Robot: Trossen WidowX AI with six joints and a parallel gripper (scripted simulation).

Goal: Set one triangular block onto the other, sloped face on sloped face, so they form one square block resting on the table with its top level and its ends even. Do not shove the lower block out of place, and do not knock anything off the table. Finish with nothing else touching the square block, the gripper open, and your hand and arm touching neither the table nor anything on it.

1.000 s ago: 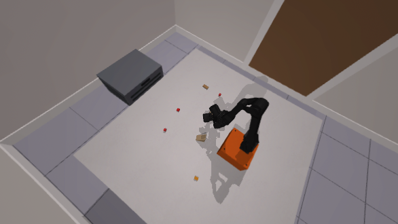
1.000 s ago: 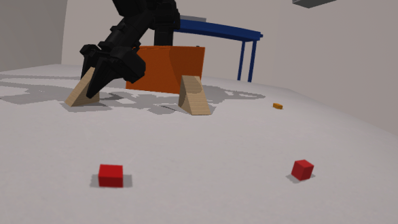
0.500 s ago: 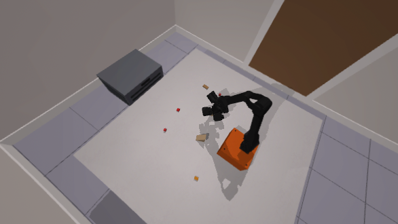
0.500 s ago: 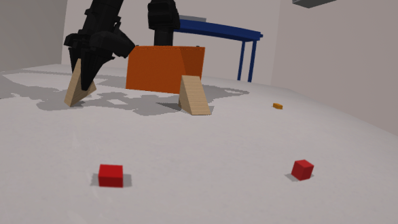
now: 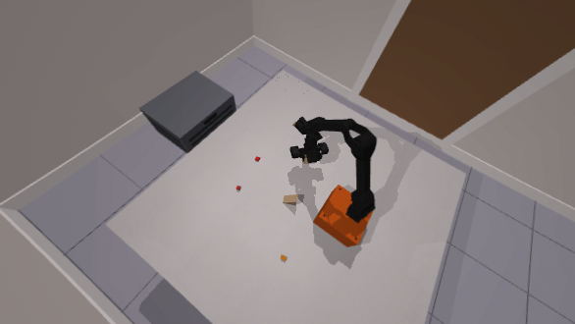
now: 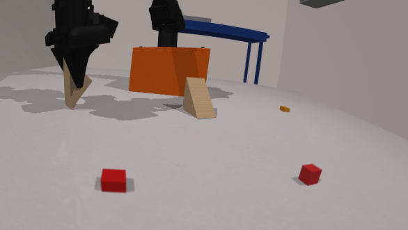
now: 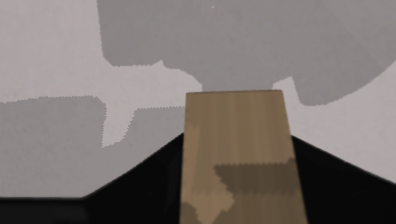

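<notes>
One wooden triangular block (image 5: pixel 290 199) (image 6: pixel 200 97) stands on the table in front of the orange base, its sloped face towards the exterior camera. My gripper (image 5: pixel 308 155) (image 6: pixel 77 82) is shut on the other wooden triangular block (image 6: pixel 67 87) (image 7: pixel 240 125), well to the left of the standing one in the exterior view. The held block is tilted, with a narrow edge pointing down, and looks slightly off the table; the gap is hard to judge. The fingers hide its middle in the exterior view. In the wrist view they grip both its sides.
Two red cubes (image 5: pixel 257 158) (image 5: pixel 238 188) (image 6: pixel 113 180) (image 6: pixel 310 174) lie on the side away from the orange base (image 5: pixel 334 213) (image 6: pixel 157 71). A small orange piece (image 5: pixel 284 258) (image 6: pixel 285 109) lies farther off. A dark grey box (image 5: pixel 188 105) stands at the table's edge.
</notes>
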